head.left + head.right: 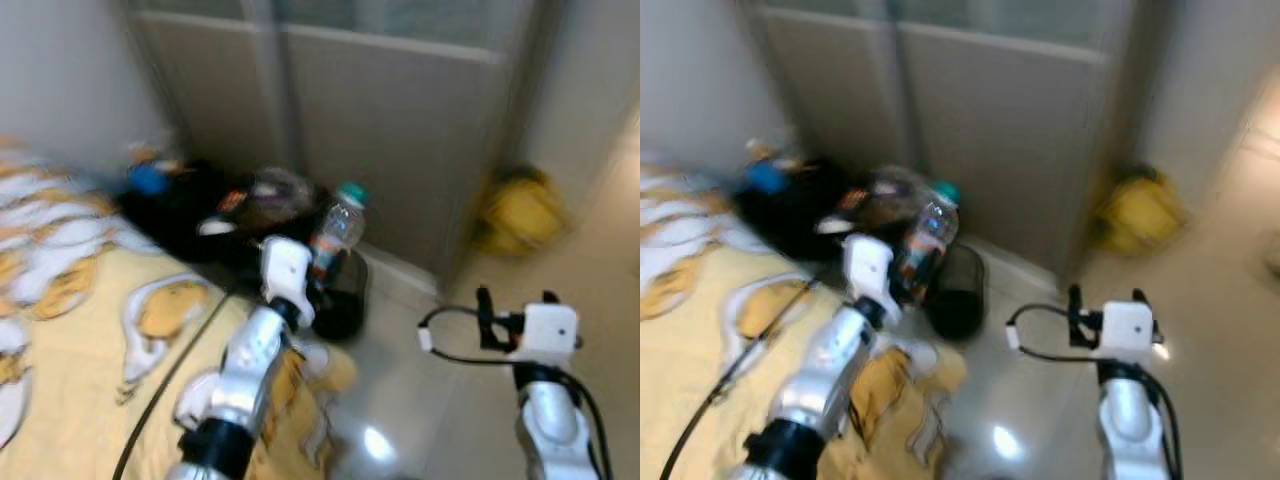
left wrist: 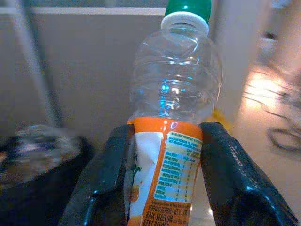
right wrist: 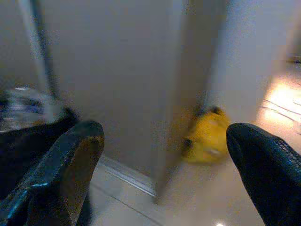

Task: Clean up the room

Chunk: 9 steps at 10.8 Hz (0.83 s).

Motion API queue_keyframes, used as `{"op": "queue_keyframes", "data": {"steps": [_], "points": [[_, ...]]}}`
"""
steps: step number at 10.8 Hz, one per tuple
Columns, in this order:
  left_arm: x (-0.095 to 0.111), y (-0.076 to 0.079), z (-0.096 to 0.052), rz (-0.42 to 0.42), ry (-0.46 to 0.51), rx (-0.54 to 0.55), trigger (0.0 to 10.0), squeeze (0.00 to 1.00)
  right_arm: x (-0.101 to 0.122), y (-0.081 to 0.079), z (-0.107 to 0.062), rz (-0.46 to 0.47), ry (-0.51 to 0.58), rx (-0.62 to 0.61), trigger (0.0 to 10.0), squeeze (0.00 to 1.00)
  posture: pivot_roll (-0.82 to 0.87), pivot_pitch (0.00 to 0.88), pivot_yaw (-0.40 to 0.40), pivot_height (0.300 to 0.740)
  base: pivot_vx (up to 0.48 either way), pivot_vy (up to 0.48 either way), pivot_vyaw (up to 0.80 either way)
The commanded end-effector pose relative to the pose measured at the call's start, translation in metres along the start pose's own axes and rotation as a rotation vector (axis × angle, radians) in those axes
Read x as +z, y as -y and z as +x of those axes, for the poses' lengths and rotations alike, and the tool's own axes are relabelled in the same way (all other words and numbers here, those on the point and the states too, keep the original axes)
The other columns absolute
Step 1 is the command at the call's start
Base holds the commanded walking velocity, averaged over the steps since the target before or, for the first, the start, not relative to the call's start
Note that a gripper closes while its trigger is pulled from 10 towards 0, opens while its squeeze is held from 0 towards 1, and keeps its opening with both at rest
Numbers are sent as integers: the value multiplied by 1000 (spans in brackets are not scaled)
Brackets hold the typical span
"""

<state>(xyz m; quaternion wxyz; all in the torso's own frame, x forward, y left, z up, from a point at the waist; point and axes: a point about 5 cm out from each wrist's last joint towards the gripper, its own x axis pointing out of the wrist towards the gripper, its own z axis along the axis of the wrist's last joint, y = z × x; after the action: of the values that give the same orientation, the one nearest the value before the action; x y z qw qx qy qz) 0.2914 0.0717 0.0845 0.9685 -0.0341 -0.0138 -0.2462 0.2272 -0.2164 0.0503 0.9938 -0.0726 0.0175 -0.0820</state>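
The left gripper [image 2: 164, 179] pinches a clear, empty plastic bottle with a green cap and orange label [image 2: 171, 117] at its label band, above the black mesh bin [image 1: 340, 290]. It looks light, crushable and slick. The right gripper [image 3: 164, 165] hangs spread. Beige glossy floor [image 1: 440, 400] lies beside the bin.

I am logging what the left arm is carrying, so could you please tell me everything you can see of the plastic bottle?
The plastic bottle is clear with ribbed shoulders, a green cap and an orange and white printed label. It looks empty and stands roughly upright, clamped at the label between the two black fingers of the left gripper. It is held up in front of the grey doors, above a black mesh bin on the floor.
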Motion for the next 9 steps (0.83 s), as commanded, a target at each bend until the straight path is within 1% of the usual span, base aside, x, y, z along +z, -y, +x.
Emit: {"op": "queue_keyframes", "data": {"steps": [1,2,3,4,5,6,7,8,9], "points": [[1,-14,-6,24,3,41,10000,0,3,-13,1,6,17,38,10000,0,-280,0,115,740,240,-412,800],[1,-15,-5,27,1,46,10000,0,2,-15,1,4,12,49,10000,0,-273,0,113,740,240,-412,800],[2,-15,-5,50,5,41,10000,0,2,-15,2,4,14,52,10000,0,-271,0,112,740,244,-412,794],[3,-12,-6,98,14,32,10000,0,2,-16,3,4,17,54,10000,0,-268,0,112,740,244,-412,794],[3,-9,-7,112,22,20,10000,0,2,-17,4,11,15,53,10000,0,-267,0,113,740,240,-412,0],[2,-10,-8,90,25,42,10000,0,2,-17,4,14,14,52,10000,0,-268,0,114,740,304,0,0],[1,-11,-7,106,11,38,10000,0,1,-17,5,11,10,54,10000,0,-267,0,115,740,0,0,0],[0,-12,-6,86,10,39,10000,0,1,-17,6,8,10,55,10000,0,-269,0,115,740,0,-480,0],[1,-10,-5,93,11,30,10000,0,1,-17,7,8,11,59,10000,0,-269,0,114,740,0,-461,0]]}}
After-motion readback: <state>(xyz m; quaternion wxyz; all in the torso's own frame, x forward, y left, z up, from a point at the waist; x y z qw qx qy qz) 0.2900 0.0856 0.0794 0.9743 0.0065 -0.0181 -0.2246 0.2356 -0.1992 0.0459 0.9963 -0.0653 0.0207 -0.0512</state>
